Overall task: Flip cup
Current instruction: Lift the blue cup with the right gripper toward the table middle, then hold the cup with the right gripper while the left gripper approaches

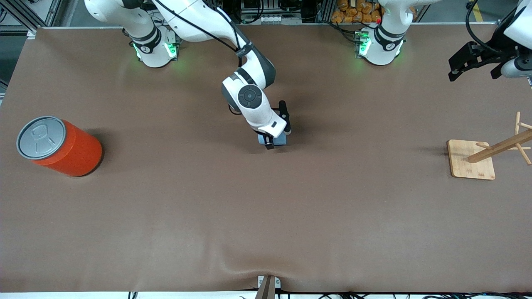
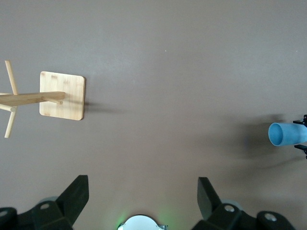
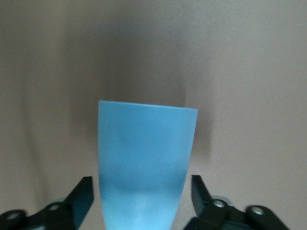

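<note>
The light-blue cup (image 1: pixel 277 139) lies on its side near the middle of the table, its mouth toward the left arm's end. It also shows in the left wrist view (image 2: pixel 287 133) and in the right wrist view (image 3: pixel 144 158). My right gripper (image 1: pixel 272 141) is down at the cup, and its fingers (image 3: pixel 81 196) straddle the narrow end. A thin gap shows on each side, so it is open around the cup. My left gripper (image 1: pixel 467 62) waits open and empty, high over the left arm's end of the table (image 2: pixel 143 191).
A large orange can with a grey lid (image 1: pixel 58 145) lies at the right arm's end. A wooden peg stand on a square base (image 1: pixel 471 160) stands at the left arm's end, also in the left wrist view (image 2: pixel 62 96). The brown table cover bulges at the edge nearest the front camera.
</note>
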